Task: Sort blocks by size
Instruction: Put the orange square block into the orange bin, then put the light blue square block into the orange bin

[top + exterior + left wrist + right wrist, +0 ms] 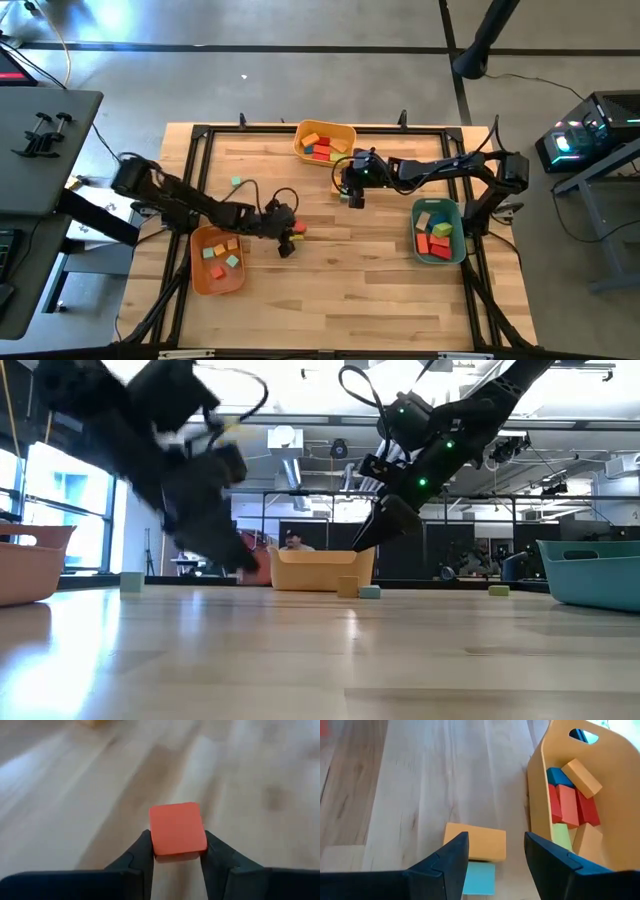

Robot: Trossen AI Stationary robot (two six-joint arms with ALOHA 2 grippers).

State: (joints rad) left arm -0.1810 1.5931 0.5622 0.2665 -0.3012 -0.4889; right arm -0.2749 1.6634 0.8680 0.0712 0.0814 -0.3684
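My left gripper (289,234) is near the table's middle, shut on a red cube (177,830); the cube also shows in the high view (298,229). My right gripper (496,837) is open above an orange block (475,842) and a teal block (479,877), which lie flat on the table just outside the yellow bin (540,795). It touches neither. In the low view its fingers (375,530) hang above the table. My left gripper pinches the red cube by two opposite side faces (154,840) between its two fingers. The cube's top face is up. In the low view the cube (255,565) looks lifted clear of the table.
The yellow bin (325,143) at the far middle holds several blocks. An orange bin (217,260) at the near left and a teal bin (438,230) at the right also hold blocks. A small teal block (236,181) lies alone on the table's left.
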